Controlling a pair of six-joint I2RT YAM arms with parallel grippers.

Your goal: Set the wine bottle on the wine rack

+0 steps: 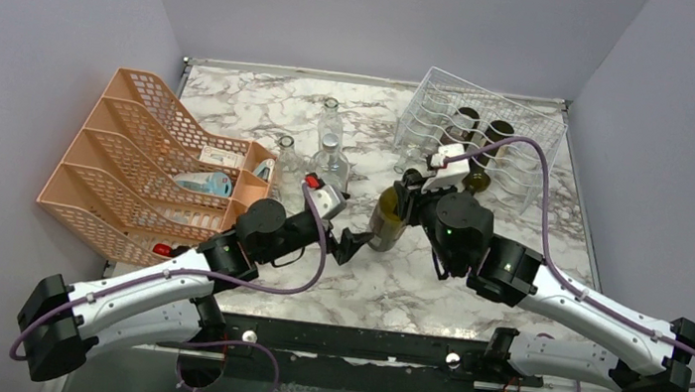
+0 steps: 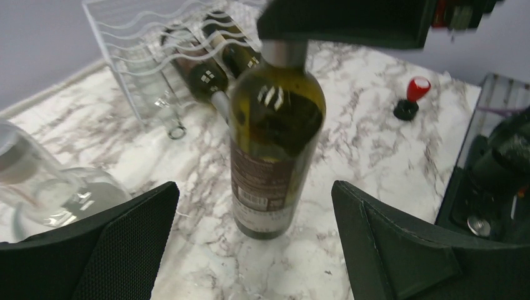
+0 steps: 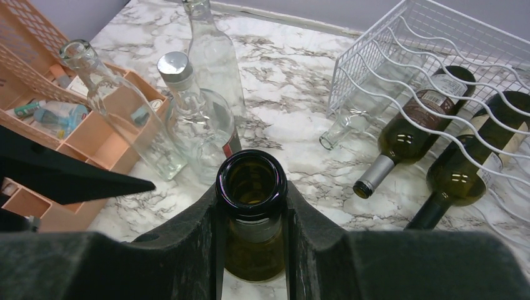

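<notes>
The wine bottle [image 1: 387,219], dark green with a brown label, is held up over mid-table with its base off the marble [image 2: 275,144]. My right gripper [image 1: 412,186] is shut on its neck just under the open mouth [image 3: 251,181], one finger [image 3: 312,231] on each side. My left gripper [image 1: 349,246] is open in front of the bottle, its fingers [image 2: 125,237] wide apart and not touching the glass. The wine rack [image 1: 533,119], of white wire with wavy rows, stands at the back right [image 3: 387,56] [image 2: 131,31].
Two green bottles [image 3: 412,134] lie in the rack, necks toward me, beside a clear one [image 3: 344,128]. Three clear glass bottles [image 1: 329,149] stand left of centre. An orange mesh organizer [image 1: 143,161] fills the left side. A red-topped stopper [image 2: 414,94] sits on the marble.
</notes>
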